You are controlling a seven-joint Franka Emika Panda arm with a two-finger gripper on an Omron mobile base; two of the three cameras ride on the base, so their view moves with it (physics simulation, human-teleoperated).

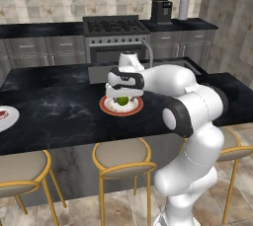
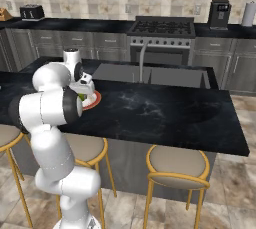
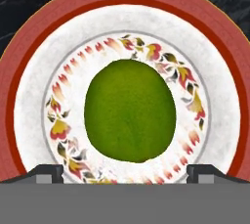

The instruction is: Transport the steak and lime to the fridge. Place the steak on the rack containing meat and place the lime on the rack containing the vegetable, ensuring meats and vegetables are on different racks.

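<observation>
gripper (image 3: 125, 171) spread wide just above the lime (image 3: 130, 111) on its red-rimmed plate (image 3: 29, 66).

My arm (image 1: 197, 121) is glossy white, built of rounded, bulbous segments, with dark grey bands at the joints and a black-trimmed hand (image 1: 126, 79).

Black marble island counter (image 1: 59, 106) with red-rimmed plate (image 1: 136, 107) and another plate (image 1: 9, 119).

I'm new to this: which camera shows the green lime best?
The hand view: the lime sits whole on its red-rimmed plate. The left base view shows it small under the gripper; the right base view shows a sliver.
</observation>
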